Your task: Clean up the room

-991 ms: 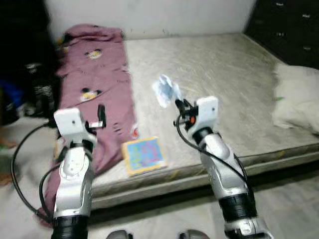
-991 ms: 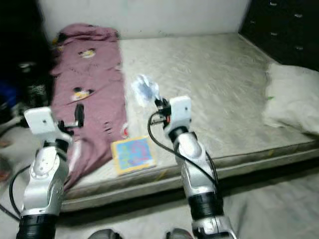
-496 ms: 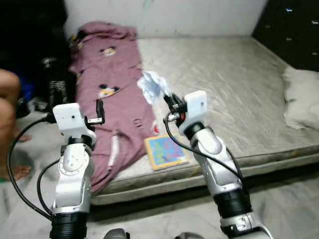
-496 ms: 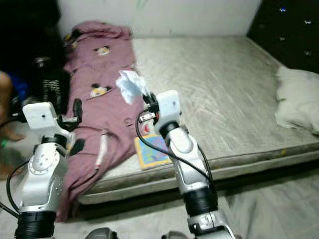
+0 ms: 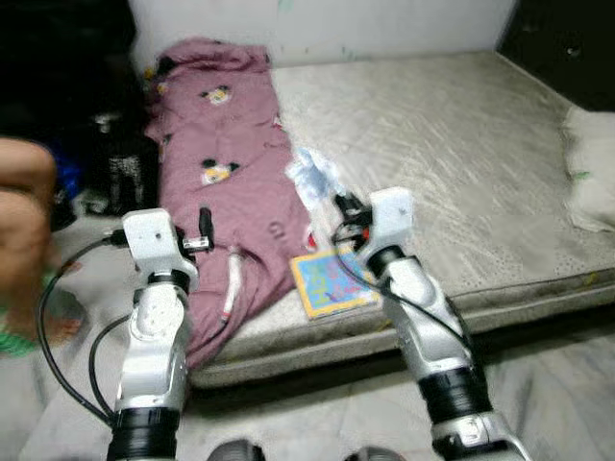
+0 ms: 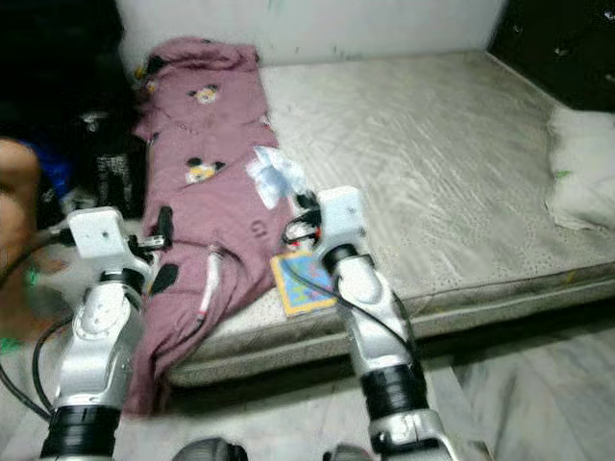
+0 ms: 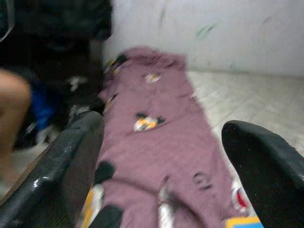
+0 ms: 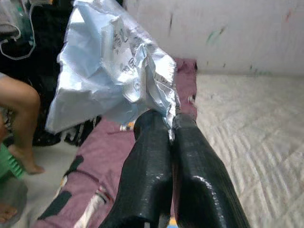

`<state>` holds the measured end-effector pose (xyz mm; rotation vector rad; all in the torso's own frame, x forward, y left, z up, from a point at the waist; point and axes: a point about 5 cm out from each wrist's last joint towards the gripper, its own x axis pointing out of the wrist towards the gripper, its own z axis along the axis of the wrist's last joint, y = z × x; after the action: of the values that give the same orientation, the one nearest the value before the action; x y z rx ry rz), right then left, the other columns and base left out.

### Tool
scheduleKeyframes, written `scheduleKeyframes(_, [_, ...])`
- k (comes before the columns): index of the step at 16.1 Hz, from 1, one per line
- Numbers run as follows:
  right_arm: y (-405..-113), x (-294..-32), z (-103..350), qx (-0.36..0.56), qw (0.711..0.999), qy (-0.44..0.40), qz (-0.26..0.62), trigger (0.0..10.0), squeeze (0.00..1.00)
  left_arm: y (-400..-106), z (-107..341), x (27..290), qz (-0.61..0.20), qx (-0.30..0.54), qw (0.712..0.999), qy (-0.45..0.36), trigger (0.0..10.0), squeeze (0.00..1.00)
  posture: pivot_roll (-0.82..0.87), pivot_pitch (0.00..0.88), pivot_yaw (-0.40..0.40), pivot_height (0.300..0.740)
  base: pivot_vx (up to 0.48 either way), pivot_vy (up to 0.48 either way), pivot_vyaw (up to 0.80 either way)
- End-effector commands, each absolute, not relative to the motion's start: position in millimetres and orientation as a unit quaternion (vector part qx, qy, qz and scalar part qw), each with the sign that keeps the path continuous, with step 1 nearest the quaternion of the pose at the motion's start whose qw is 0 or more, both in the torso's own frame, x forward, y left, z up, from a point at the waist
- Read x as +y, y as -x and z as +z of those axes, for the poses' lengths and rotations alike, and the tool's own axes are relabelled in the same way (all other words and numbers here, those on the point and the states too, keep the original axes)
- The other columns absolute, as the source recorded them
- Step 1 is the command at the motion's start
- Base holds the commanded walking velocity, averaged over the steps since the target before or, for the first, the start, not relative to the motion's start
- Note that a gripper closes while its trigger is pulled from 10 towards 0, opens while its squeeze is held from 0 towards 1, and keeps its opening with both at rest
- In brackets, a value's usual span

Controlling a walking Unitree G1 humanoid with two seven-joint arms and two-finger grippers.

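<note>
Now, right gripper (image 8: 172,124) — crinkled silvery wrapper (image 8: 112,73), pinched

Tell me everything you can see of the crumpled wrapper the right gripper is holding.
The wrapper is a crumpled, shiny sheet, pale blue and silvery, like foil or thin plastic, with small dark print too blurred to read. The right gripper pinches its lower corner between shut fingers, so it stands up above the fingertips. It is held in the air over the mattress, beside the purple blanket, touching nothing else.
</note>
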<state>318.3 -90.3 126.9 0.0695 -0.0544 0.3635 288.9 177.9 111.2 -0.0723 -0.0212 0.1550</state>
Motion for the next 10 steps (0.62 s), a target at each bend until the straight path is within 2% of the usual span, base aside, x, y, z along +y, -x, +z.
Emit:
scheduleKeyframes(1, [-320.1, -85.7, 132.3, -0.038, 0.980, -0.045, 0.188, 10.0, 0.00, -288.0, 111.3, 186.1, 0.090, -0.010, 0.995, 0.037, 10.0, 0.00, -0.08, 0.000, 0.043, 0.740, 0.000, 0.000, 0.80])
scheduleKeyframes(4, [-319.8, -83.3, 133.4, -0.040, 0.979, -0.043, 0.194, 10.0, 0.00, -289.0, 121.7, 196.7, 0.091, -0.025, 0.996, 0.012, 10.0, 0.00, -0.06, 0.000, 0.020, 0.740, 0.000, 0.000, 0.80])
scheduleKeyframes(10, [-323.9, -85.1, 136.5, -0.046, 0.979, -0.040, 0.196, 10.0, 0.00, -283.0, 119.6, 195.4, 0.082, -0.032, 0.996, -0.002, 10.0, 0.00, -0.05, 0.000, -0.004, 0.740, 0.000, 0.000, 0.80])
